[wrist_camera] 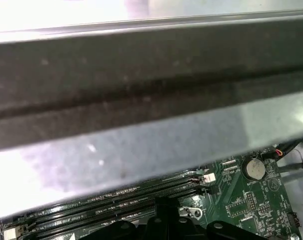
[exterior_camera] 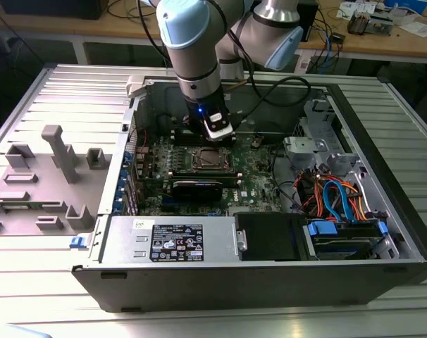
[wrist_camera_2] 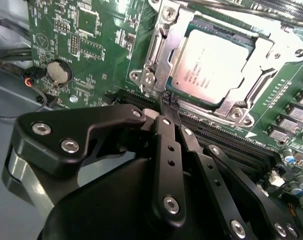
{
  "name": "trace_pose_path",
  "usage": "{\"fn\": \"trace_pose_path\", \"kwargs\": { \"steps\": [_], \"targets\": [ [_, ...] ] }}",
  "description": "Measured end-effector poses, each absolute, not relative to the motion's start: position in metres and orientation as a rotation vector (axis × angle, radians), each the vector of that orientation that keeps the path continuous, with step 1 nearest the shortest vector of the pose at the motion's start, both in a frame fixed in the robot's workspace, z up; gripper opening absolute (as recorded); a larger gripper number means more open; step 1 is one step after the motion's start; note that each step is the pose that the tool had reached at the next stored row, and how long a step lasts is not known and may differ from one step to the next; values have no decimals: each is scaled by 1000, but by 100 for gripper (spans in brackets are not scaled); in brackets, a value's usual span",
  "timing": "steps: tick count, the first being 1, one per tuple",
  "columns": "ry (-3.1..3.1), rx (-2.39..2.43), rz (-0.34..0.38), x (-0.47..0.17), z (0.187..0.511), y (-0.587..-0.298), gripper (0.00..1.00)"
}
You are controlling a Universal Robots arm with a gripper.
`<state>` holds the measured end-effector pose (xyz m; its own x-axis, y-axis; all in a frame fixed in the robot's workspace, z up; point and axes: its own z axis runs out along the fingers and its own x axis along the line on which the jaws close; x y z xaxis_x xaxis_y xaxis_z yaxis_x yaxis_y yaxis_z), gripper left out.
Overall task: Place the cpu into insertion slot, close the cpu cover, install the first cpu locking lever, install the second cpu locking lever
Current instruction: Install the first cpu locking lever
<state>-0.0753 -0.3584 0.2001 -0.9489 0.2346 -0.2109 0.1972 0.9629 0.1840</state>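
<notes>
The cpu (wrist_camera_2: 211,65) lies flat in the insertion slot (exterior_camera: 210,160) on the green board, silvery top facing up. The cpu cover (wrist_camera_2: 271,55) is down over it, its metal frame around the chip's edges. A thin lever rod (wrist_camera_2: 152,52) runs along one side of the socket; I cannot tell if it is latched. My gripper (wrist_camera_2: 170,102) is shut with nothing between its black fingers. Its tip hovers over the memory slots (wrist_camera_2: 231,140) just beside a socket corner. In the exterior view the gripper (exterior_camera: 219,134) hangs at the socket's far edge.
The open case's metal wall (wrist_camera: 141,75) stands close behind the wrist. A coin battery (wrist_camera_2: 59,72) sits on the board nearby. A black card (exterior_camera: 196,188) lies in front of the socket, then the power supply (exterior_camera: 178,243). Blue and orange cables (exterior_camera: 340,201) crowd the exterior view's right.
</notes>
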Motion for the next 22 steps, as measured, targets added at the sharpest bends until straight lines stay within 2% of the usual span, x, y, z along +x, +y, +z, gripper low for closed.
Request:
{"fn": "trace_pose_path", "kwargs": {
  "steps": [22],
  "targets": [
    [2880,326,244,-75,205,-352,11]
  ]
}}
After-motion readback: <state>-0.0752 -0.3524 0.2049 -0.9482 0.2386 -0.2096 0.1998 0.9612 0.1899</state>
